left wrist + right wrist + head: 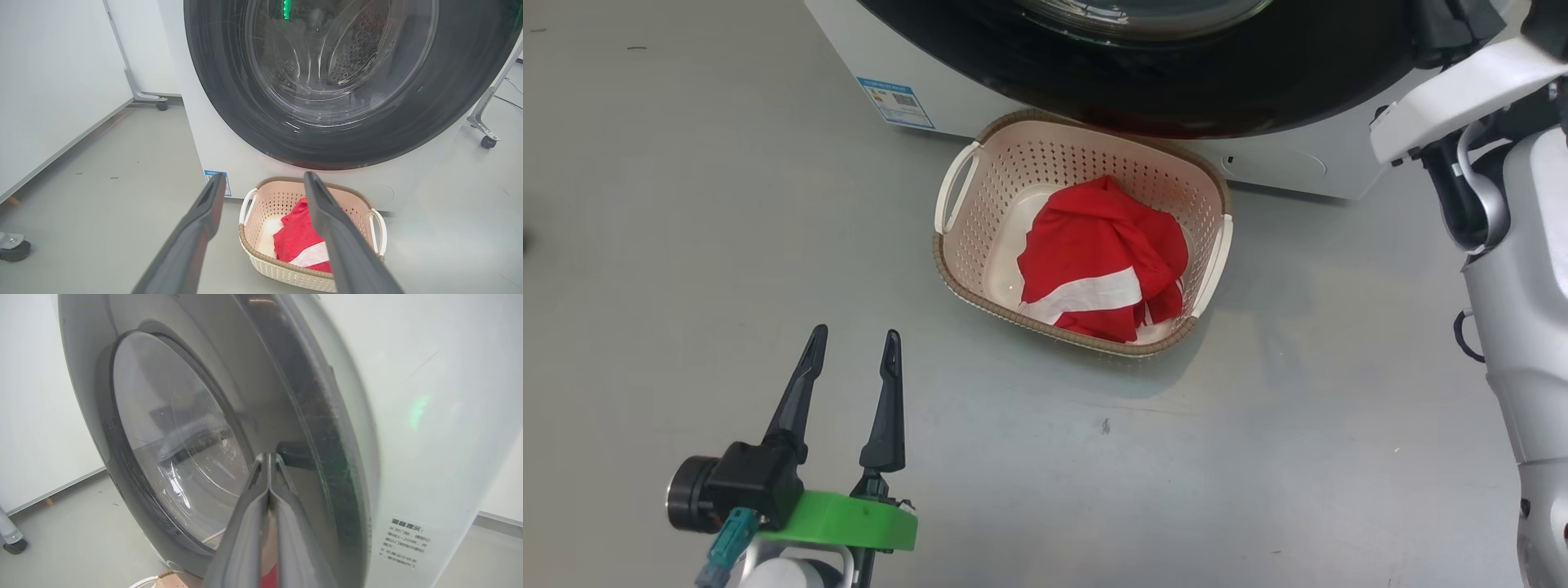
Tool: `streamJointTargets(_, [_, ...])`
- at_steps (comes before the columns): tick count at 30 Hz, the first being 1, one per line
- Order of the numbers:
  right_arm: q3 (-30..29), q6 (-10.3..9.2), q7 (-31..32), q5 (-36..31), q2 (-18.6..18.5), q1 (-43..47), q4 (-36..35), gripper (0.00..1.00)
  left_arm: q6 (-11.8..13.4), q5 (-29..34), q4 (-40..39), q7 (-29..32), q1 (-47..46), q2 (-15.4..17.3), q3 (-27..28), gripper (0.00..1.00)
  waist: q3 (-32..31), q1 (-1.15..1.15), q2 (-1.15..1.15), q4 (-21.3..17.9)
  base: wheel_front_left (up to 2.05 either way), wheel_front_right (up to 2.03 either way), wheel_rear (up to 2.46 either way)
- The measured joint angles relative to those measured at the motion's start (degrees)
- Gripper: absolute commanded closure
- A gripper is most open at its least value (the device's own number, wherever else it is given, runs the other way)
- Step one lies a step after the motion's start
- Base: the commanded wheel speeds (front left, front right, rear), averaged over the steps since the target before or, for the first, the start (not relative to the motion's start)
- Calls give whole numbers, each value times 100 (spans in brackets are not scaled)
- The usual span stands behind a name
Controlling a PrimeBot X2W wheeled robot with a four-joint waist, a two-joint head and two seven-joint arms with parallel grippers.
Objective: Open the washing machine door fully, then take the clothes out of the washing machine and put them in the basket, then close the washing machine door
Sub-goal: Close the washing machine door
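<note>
Left claw (858, 335) apart, idle above floor (686, 204); right claw (268, 456) pressed together at washing machine door (306, 388) rim; clothes (1103, 245) already in basket (992, 212), only door closing apparently left, latch unconfirmed.

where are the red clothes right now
In the head view the clothes lie inside the basket, toward its right side; the basket stands on the floor just in front of the washing machine.
</note>
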Motion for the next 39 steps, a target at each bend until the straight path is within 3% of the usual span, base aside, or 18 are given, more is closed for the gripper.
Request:
streamJointTargets(9, [-65, 23, 24, -2, -246, -577, 366, 100, 0, -19, 60, -48, -122, -18, -29, 0, 185, 0, 0, 153, 0, 0, 0])
streamJointTargets(17, [-126, 73, -59, -1, -243, -843, 689, 100, 0, -25, 113, -49, -173, -27, -27, 0, 255, 0, 0, 214, 0, 0, 0])
streamJointTargets(30, [93, 71, -534, 49, -31, -829, 1131, 100, 1, -25, 290, -52, -254, -38, 19, 0, 97, 1, 0, 102, 0, 0, 0])
streamJointTargets(37, [316, 73, -744, 137, 166, -226, 1136, 100, 2, -23, 328, -52, -258, -38, 53, 0, -81, 0, 0, -80, 0, 0, 0])
streamJointTargets(38, [331, 73, -768, 156, 183, -129, 1134, 80, 2, -20, 337, -52, -258, -38, 63, 0, -111, 0, 0, -110, 0, 0, 0])
streamJointTargets(39, [331, 73, -797, 178, 213, -22, 1131, 53, 2, -15, 353, -53, -258, -38, 73, 0, -143, 0, 0, -142, 0, 0, 0])
